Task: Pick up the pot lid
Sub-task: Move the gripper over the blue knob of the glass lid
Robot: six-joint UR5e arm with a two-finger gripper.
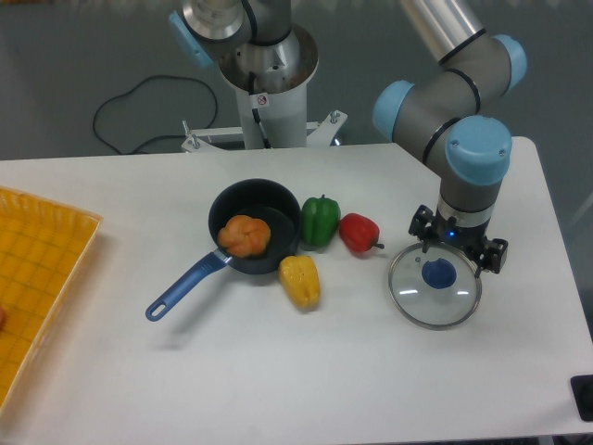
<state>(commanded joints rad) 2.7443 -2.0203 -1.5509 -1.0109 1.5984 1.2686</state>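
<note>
The gripper (457,245) is over the far right part of the table, pointing down with its two fingers spread and nothing held between them. Just below it in the view lies the pot lid (445,311), a round clear disc with a metal rim and a blue knob (438,273) facing up. The fingers overlap the lid's back edge in the view, and the knob shows in front of them, toward the camera. The gripper's height above the lid is hard to judge from this view.
A black pan (224,205) with a blue handle holds an orange-brown item (245,236). Between pan and lid are a green pepper (321,221), a red pepper (359,233) and a yellow pepper (299,282). An orange crate (56,250) stands at the left edge.
</note>
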